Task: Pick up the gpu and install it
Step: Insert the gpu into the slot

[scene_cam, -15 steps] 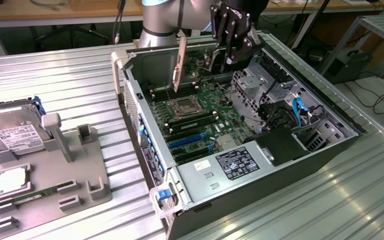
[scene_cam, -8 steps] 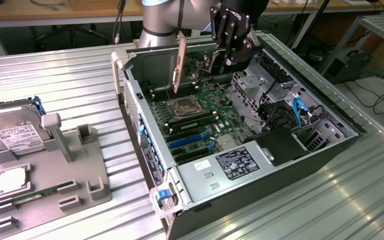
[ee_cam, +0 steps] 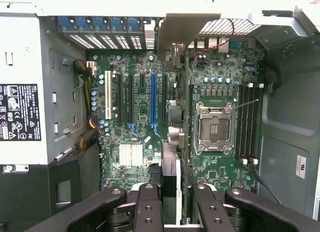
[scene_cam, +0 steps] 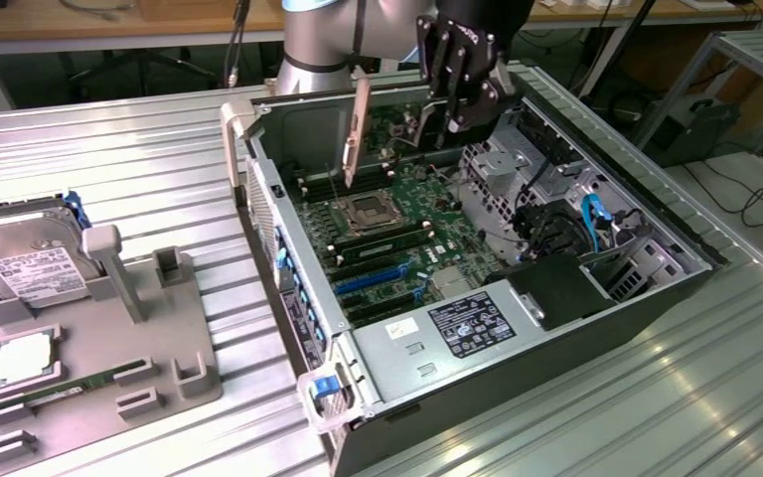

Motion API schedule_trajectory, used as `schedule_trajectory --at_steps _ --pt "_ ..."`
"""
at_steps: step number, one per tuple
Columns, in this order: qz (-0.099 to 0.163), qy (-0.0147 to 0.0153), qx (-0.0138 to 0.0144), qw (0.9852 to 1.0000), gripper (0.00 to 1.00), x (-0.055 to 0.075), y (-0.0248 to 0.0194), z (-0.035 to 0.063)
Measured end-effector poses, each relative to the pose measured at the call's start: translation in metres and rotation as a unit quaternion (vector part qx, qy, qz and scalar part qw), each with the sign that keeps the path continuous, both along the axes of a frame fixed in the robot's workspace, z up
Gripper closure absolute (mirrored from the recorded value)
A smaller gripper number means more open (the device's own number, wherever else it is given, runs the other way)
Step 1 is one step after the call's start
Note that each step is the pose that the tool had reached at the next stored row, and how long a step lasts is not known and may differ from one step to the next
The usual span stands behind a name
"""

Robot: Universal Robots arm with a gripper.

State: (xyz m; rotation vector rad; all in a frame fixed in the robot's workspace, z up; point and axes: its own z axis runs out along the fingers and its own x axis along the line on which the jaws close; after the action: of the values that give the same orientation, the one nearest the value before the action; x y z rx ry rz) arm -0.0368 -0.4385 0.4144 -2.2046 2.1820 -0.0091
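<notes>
The gpu [scene_cam: 355, 134] hangs upright above the open computer case [scene_cam: 647, 288], its silver end bracket pointing down over the motherboard [scene_cam: 401, 238]. My gripper [scene_cam: 455, 117] is shut on the card's far end. In the wrist view the gpu [ee_cam: 177, 117] appears edge-on, running from between my fingers [ee_cam: 148, 207] out to its bracket [ee_cam: 176, 34] near the case's rear slots. It hovers between the blue expansion slot [ee_cam: 154, 99] and the CPU socket [ee_cam: 214, 128], apart from the board.
A power supply [scene_cam: 468, 323] fills the case's near corner, and cables and drive bays [scene_cam: 580, 229] line the exterior view's right side. On the exterior view's left, a grey fixture [scene_cam: 143, 358] holds a silver hard drive [scene_cam: 31, 263] and a memory stick [scene_cam: 71, 395].
</notes>
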Motion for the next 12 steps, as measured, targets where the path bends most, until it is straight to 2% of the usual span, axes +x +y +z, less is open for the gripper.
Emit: schedule_trajectory --at_steps 12 --pt "0.0 0.0 0.0 1.0 0.72 0.0 0.0 -0.0046"
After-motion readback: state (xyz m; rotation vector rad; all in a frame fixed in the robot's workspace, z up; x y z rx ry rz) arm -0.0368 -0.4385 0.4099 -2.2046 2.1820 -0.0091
